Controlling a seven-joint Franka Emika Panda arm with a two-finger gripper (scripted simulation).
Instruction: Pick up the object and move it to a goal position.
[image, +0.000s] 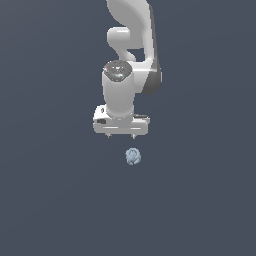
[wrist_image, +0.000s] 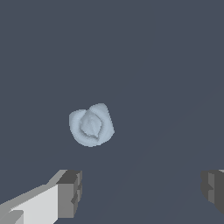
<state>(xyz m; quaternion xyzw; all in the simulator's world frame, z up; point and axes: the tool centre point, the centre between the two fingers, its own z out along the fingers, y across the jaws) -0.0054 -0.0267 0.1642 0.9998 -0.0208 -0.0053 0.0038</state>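
Note:
The object (image: 132, 156) is a small pale blue-grey lumpy blob lying on the dark grey floor. In the wrist view the object (wrist_image: 91, 124) shows its bumpy top, well ahead of the fingertips. My white gripper (image: 120, 135) hangs above the floor, just up and toward the exterior view's left of the blob, not touching it. It is open: the two grey fingertips (wrist_image: 70, 194) stand far apart with nothing between them. Only short finger stubs show under the hand in the exterior view.
The white arm (image: 131, 40) rises behind the gripper to the top of the exterior view. The dark grey floor (image: 50, 200) spreads flat in every direction with no other object in sight.

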